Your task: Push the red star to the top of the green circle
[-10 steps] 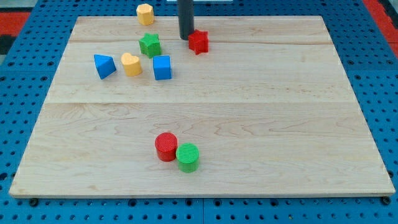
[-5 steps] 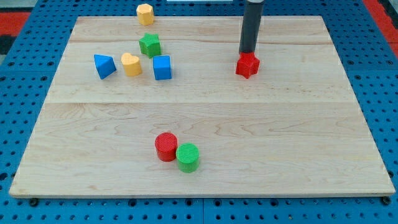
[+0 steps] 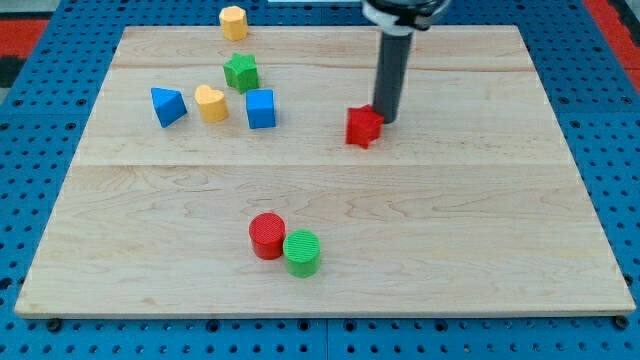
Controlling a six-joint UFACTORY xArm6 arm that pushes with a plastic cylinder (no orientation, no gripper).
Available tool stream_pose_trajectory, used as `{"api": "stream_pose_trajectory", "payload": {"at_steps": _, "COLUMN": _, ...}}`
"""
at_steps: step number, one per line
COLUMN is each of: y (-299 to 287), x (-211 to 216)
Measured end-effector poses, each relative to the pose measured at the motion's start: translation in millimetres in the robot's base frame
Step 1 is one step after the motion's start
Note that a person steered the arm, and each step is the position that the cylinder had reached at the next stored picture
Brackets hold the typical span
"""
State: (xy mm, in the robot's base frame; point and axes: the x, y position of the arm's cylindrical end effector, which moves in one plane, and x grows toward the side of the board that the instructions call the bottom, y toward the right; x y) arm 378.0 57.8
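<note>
The red star [image 3: 363, 127] lies on the wooden board [image 3: 450, 220], right of the board's middle, in its upper half. My tip [image 3: 386, 120] touches the star's upper right side. The green circle [image 3: 302, 252] stands near the view's bottom, left of centre. A red circle [image 3: 267, 236] touches it on its upper left. The star is well above the green circle and to its right.
A cluster sits at the upper left: a green star [image 3: 241, 72], a blue cube [image 3: 261, 108], a yellow heart [image 3: 210, 103] and a blue triangle [image 3: 167, 106]. A yellow hexagon [image 3: 233, 22] lies at the board's top edge.
The red star first moved right and down from the top centre, then down and left. My tip followed it, moving from its upper left side to its upper right side.
</note>
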Motion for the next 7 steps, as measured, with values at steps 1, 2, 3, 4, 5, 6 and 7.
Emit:
{"api": "stream_pose_trajectory", "payload": {"at_steps": 1, "y": -43, "x": 15}}
{"api": "stream_pose_trajectory", "payload": {"at_steps": 2, "y": -39, "x": 3}}
{"api": "stream_pose_trajectory", "payload": {"at_steps": 3, "y": -66, "x": -3}}
{"api": "stream_pose_trajectory", "payload": {"at_steps": 4, "y": -85, "x": 15}}
{"api": "stream_pose_trajectory", "payload": {"at_steps": 5, "y": -74, "x": 56}}
{"api": "stream_pose_trajectory", "payload": {"at_steps": 6, "y": -71, "x": 83}}
{"api": "stream_pose_trajectory", "payload": {"at_steps": 7, "y": -51, "x": 61}}
